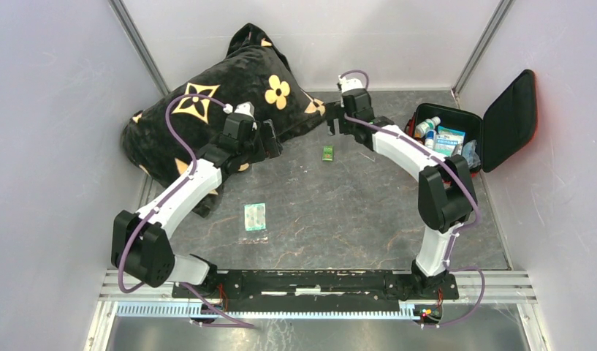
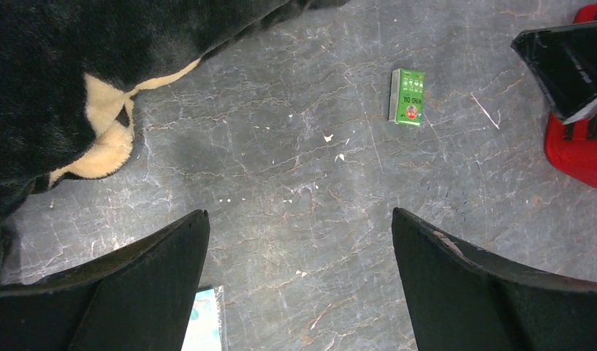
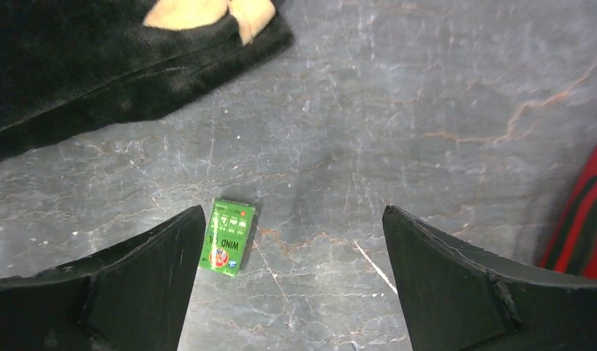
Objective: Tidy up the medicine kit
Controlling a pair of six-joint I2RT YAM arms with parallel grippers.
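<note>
Hovering over the far middle of the table [image 1: 368,212], the right gripper [image 3: 292,212] has its jaws spread, nothing between them. Left gripper [image 2: 299,216] is likewise spread and empty, beside the pillow [image 1: 207,110] that fills the far-left corner.

Kit [image 1: 508,121]: one, open at the far-right corner, lid tipped back toward the right edge. Contents too crowded to count.

Loose on the table: one green box [image 3: 227,236], one pill pack [image 1: 255,217].

The box lies just nearward of the right gripper, off toward its left finger. Its long axis runs roughly far-to-near, crosswise to the line between the fingers, so they would close on its narrow width. The right arm is nearer both box and kit and looks the likely one to fetch it.

The pill pack sits left of centre toward the near edge, closer to the left arm.
</note>
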